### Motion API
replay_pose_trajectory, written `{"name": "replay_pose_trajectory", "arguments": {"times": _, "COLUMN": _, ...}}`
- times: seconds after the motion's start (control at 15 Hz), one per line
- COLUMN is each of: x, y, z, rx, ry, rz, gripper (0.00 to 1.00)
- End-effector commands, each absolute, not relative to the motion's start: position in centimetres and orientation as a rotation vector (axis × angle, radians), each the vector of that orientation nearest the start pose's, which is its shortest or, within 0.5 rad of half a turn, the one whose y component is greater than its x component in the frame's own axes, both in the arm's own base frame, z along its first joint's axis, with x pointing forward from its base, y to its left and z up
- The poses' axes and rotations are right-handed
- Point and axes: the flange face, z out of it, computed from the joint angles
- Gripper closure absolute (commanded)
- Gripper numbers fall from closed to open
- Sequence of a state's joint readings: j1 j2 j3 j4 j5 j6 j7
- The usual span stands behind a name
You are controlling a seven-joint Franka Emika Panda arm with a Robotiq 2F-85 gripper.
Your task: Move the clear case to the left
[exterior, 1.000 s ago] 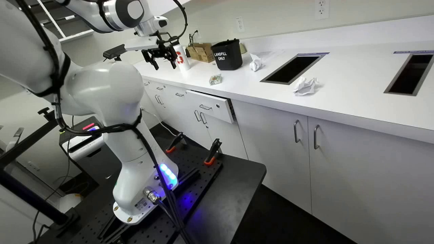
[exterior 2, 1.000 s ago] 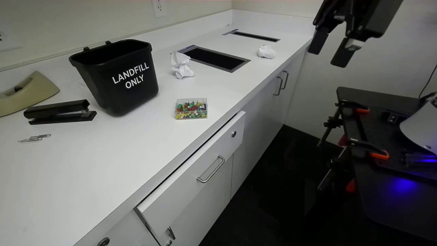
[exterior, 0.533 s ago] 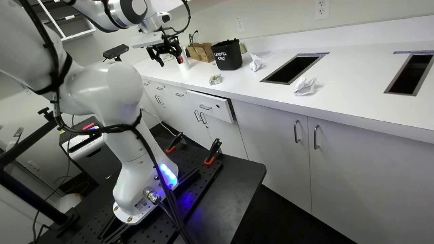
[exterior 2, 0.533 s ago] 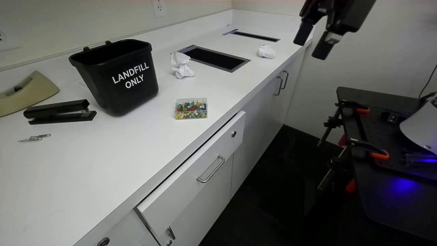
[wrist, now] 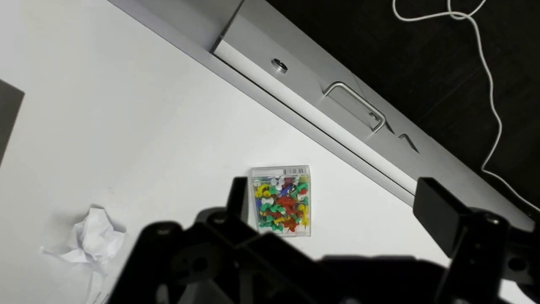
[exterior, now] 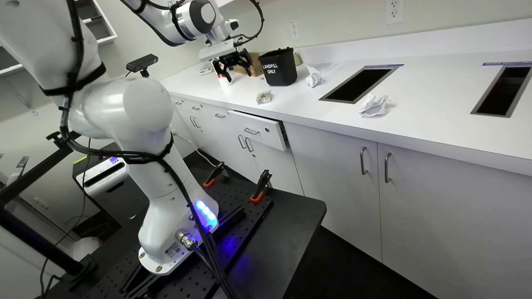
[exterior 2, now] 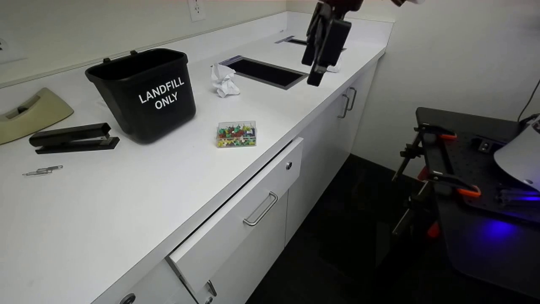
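Clear rectangular plastic case of coloured push pins (exterior 2: 236, 134): flat on the long white countertop (exterior 2: 126, 198), near its front edge, with the black tapered bin lettered LANDFILL ONLY (exterior 2: 156, 95) farther back. A white drawer with a metal handle (exterior 2: 228, 226) stands slightly pulled out below that edge.

Black two-fingered gripper (wrist: 335, 207): jaws spread wide, nothing held; raised above the counter and apart from the case in both exterior views.

Step in hand (judged): approach before grasp; case not yet picked up.

Alignment: in the wrist view the case sits off-centre, close beside the fingertip (wrist: 237, 198) at picture left, with a broad gap to the opposite one. Recommend evening the two gaps before descending; otherwise that finger may land on the lid. Case sides look nearly parallel to the pads, so little wrist rotation should be needed.

Grasp: low on the side walls, gentle closure; hard squeezing could pop the lid and spill pins.

Transfer: "left" is ambiguous as to viewpoint; probably along the counter. Lift low, carry level, keep back from the front edge.
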State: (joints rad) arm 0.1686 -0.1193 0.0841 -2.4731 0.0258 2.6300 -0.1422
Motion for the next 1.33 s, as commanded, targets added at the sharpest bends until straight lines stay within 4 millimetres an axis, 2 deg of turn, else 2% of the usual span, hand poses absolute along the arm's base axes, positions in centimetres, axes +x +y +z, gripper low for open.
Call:
{"name": "replay_pose_trajectory", "arguments": {"times": 0.0, "x": 51.7, "y": 12.3, "z": 32.6, "rx": -3.045, "ry": -0.572, "rz": -0.444, "gripper": 0.00}}
{"name": "replay_pose_trajectory", "arguments": {"times": 0.13, "x": 52.8, "y": 12.8, "z": 30.5, "rx": -3.059, "ry": -0.581, "rz": -0.471, "gripper": 0.00}}
{"name": "replay_pose_trajectory", "arguments": {"times": 0.2, "x": 52.5, "y": 13.2, "z": 30.0, "rx": -3.080, "ry": -0.605, "rz": -0.473, "gripper": 0.00}}
{"name": "replay_pose_trajectory", "arguments": {"times": 0.27, "x": 51.6, "y": 12.5, "z": 30.7, "rx": -3.062, "ry": -0.608, "rz": -0.446, "gripper": 0.00}}
{"name": "replay_pose_trajectory", "arguments": {"times": 0.4, "x": 52.0, "y": 13.0, "z": 29.3, "rx": -3.076, "ry": -0.619, "rz": -0.434, "gripper": 0.00}}
{"name": "replay_pose_trajectory", "arguments": {"times": 0.67, "x": 52.3, "y": 13.1, "z": 29.5, "rx": -3.074, "ry": -0.622, "rz": -0.444, "gripper": 0.00}}
{"name": "replay_pose_trajectory", "arguments": {"times": 1.27, "x": 58.0, "y": 14.5, "z": 26.9, "rx": -3.075, "ry": -0.656, "rz": -0.391, "gripper": 0.00}}
